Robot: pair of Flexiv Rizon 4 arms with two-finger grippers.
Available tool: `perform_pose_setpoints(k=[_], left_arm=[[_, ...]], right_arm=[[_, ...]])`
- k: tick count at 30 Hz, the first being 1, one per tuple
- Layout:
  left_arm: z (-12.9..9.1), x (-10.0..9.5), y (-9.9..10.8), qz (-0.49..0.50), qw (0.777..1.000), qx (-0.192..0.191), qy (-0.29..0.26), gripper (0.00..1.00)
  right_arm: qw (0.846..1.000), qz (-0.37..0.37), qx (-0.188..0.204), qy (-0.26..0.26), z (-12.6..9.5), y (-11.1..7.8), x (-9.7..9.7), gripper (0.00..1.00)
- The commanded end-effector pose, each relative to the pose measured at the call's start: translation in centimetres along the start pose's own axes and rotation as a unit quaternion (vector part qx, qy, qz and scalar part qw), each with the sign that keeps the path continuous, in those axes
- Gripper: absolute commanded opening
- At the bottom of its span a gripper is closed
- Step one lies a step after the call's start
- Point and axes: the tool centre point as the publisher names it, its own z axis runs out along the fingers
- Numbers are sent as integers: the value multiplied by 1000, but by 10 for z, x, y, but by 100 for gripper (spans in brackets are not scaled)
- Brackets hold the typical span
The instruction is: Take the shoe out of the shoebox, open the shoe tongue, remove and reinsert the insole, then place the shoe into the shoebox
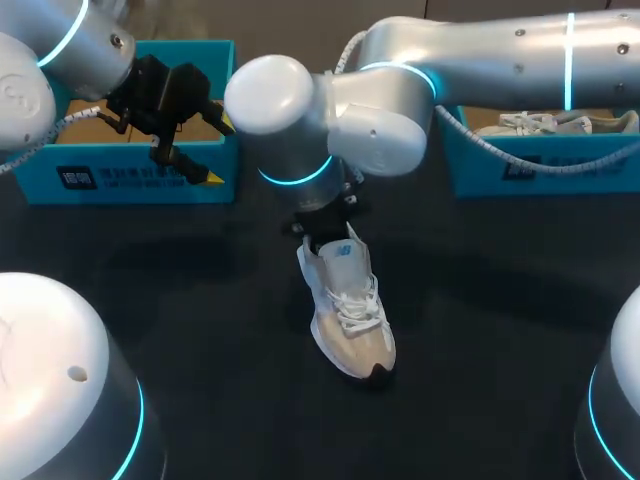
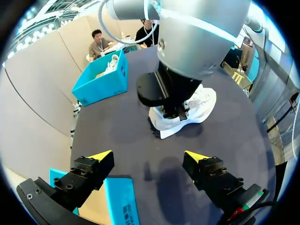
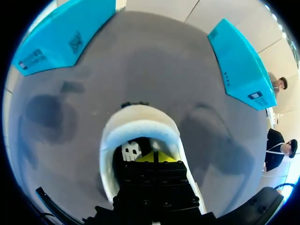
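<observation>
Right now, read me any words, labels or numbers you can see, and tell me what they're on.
Left shoebox, front label: too blurred to read.
Right shoebox, front label: too blurred to read.
Shoe, tongue mark: too small to read.
Nothing else legible.

A big, flat, dark grey table (image 1: 200, 330) filled most of the frame. At the upper right, near the back of the table, sat a bright blue open cardboard box (image 1: 480, 165). Some white laced shoes (image 1: 530, 123) lay inside it, poking up above its wall.
</observation>
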Motion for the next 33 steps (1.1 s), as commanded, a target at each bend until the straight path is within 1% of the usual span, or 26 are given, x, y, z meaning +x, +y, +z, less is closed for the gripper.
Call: perform_pose_setpoints(k=[1, 4, 7, 11, 14, 24, 33], left_arm=[[0, 0, 0, 0, 1000, -1, 0, 100], [0, 0, 0, 0, 1000, -1, 0, 100], [0, 0, 0, 0, 1000, -1, 0, 100], [0, 0, 0, 0, 1000, -1, 0, 100], [0, 0, 0, 0, 1000, -1, 0, 100], [0, 0, 0, 0, 1000, -1, 0, 100], [0, 0, 0, 0, 1000, -1, 0, 100]], right_arm=[[1000, -5, -8, 18, -7, 0, -6, 0], [999, -15, -12, 47, -5, 4, -2, 0], [998, -29, -6, 62, -4, 6, 4, 0], [996, -35, -1, 84, -2, 5, 10, 0], [994, -32, -6, 106, -1, 4, 14, 0], [990, -30, -11, 139, -6, 0, 30, 0], [988, -29, -12, 154, -13, 0, 30, 0]])
